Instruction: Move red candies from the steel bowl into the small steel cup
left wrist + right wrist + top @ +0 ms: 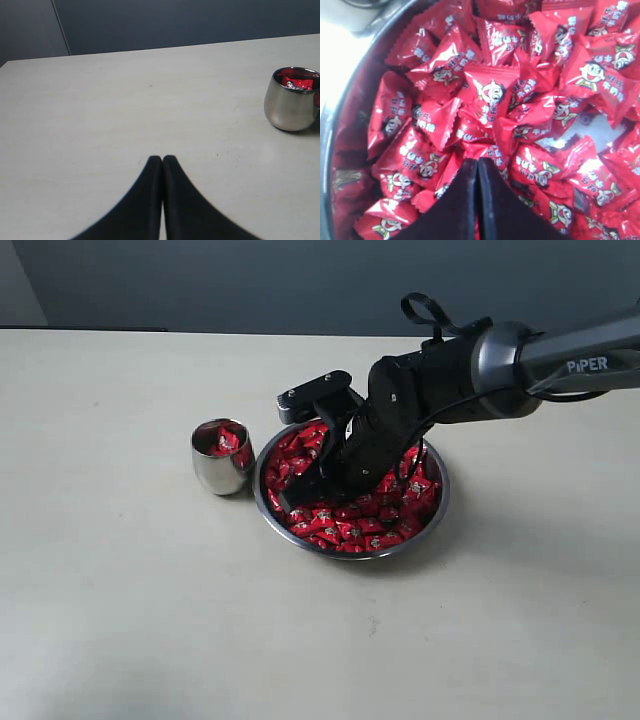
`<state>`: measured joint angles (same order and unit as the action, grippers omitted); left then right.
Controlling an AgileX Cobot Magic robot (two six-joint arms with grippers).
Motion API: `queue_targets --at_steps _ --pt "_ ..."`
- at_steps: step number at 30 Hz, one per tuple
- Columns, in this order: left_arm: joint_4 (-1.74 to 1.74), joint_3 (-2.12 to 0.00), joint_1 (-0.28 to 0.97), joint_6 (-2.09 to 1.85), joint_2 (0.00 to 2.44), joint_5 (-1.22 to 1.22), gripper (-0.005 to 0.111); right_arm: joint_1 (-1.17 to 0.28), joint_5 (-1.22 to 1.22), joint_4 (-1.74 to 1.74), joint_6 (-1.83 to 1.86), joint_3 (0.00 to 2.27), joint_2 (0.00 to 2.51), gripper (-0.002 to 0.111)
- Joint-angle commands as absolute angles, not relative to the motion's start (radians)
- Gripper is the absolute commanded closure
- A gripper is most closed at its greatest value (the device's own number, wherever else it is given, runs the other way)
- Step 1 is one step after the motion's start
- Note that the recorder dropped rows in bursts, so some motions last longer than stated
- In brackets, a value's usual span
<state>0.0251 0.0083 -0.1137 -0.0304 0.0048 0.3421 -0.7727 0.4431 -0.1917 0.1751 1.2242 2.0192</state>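
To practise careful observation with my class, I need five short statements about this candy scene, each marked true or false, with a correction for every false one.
1. The small steel cup holds some red candies. True.
2. The steel bowl is empty. False: it is heaped with red candies.
3. The right gripper is down among the candies in the bowl. True.
4. The left gripper is wide open. False: its fingers are pressed together.
5. The cup lies tipped on its side. False: it stands upright beside the bowl.

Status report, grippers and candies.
Left gripper shut, over table. Right gripper shut, down among red candies in steel bowl. Small steel cup holds a few. Nothing blocking.
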Motion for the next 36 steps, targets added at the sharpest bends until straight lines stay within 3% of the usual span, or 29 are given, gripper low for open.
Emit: queue_targets --at_steps 1,2,4,6,7,36 --pt "0.027 0.000 -0.108 -0.029 0.000 0.337 0.106 -0.769 0.437 -0.182 0.183 1.223 2.017 0.102" --pt "0.027 0.000 -0.108 -0.029 0.000 0.337 0.106 -0.769 0.437 -0.182 0.183 1.223 2.017 0.099" --pt "0.027 0.000 -0.108 -0.029 0.000 0.337 0.106 -0.769 0.437 -0.182 0.183 1.223 2.017 0.076" --pt "0.027 0.000 -0.108 -0.029 0.000 0.337 0.106 -0.769 0.437 -0.182 0.183 1.223 2.017 0.061" --pt "0.027 0.000 -0.108 -0.029 0.000 0.337 0.106 -0.769 0.437 -0.182 0.183 1.223 2.017 0.059" --pt "0.027 0.000 -0.108 -0.029 0.000 0.337 0.106 -0.769 0.457 -0.184 0.183 1.223 2.017 0.058"
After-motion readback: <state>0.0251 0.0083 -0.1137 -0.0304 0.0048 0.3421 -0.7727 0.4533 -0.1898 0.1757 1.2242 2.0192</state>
